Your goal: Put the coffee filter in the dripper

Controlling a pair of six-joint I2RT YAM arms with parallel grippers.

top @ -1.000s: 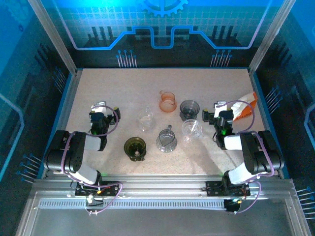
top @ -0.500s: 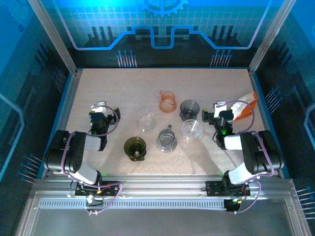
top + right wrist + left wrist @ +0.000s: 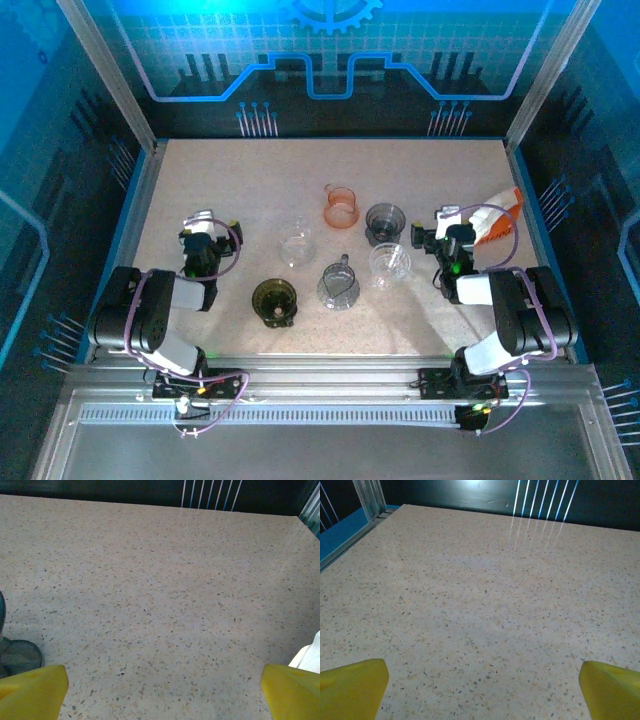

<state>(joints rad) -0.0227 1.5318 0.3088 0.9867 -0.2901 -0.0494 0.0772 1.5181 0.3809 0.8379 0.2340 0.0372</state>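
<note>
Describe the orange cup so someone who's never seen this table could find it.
On the speckled table, find the cluster of small vessels at its middle. The orange cup stands at the cluster's far edge, just left of a dark grey cup. It alone is orange; the others are clear, grey or olive.

Speckled table (image 3: 420, 170) w/ blue-lit back wall (image 3: 200, 60), alu frame post (image 3: 108, 70).

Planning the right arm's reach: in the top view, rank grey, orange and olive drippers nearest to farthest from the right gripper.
1. grey dripper, just left of the right gripper
2. orange dripper, farther left
3. olive dripper, farthest left, toward the arms
</note>
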